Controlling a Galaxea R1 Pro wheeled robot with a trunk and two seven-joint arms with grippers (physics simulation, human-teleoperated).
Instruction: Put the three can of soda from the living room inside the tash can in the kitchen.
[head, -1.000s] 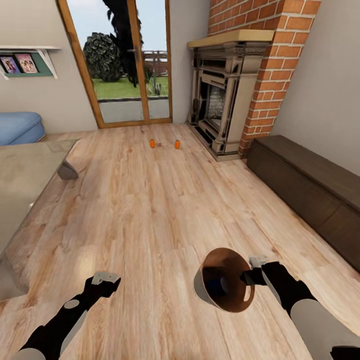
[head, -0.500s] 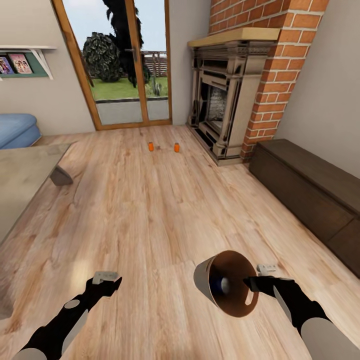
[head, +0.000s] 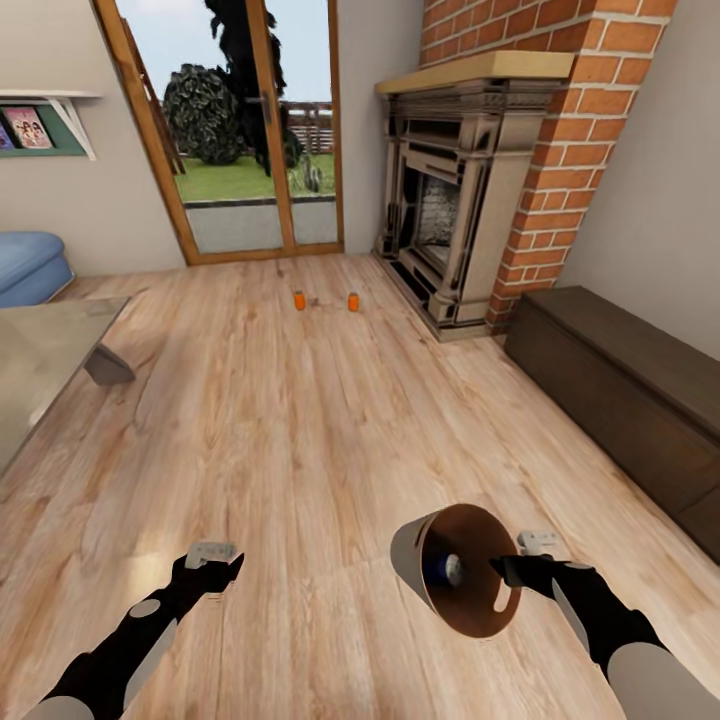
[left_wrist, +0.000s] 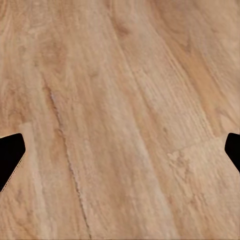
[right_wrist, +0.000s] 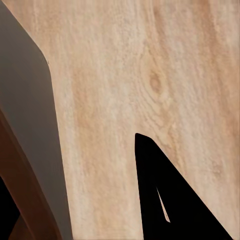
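Ahead, in the head view, two orange soda cans stand upright on the wood floor (head: 300, 430) in the upper middle of the frame, the left can (head: 298, 299) and the right can (head: 352, 301) near each other but apart, in front of the glass patio door (head: 240, 130). To their right rises the brick fireplace (head: 470, 190), and a dark low bench (head: 620, 390) runs along the right edge. A blue sofa (head: 30, 265) shows at the left edge, with a grey table (head: 40, 360) below it.

At the lower right the right gripper (head: 505, 572) pinches the rim of the trash can (head: 455, 580), which is tilted so its brown inside faces the camera; something small and blue-white lies inside, too blurred to identify. At the lower left the left gripper (head: 215, 565) hangs above bare floor, carrying nothing.

Looking along the left wrist, dark fingertips (left_wrist: 11, 155) sit at opposite edges of the frame, spread wide over floorboards.

From the right wrist, the bin's grey wall (right_wrist: 30, 130) fills the left side, a black finger (right_wrist: 170, 200) beside it.
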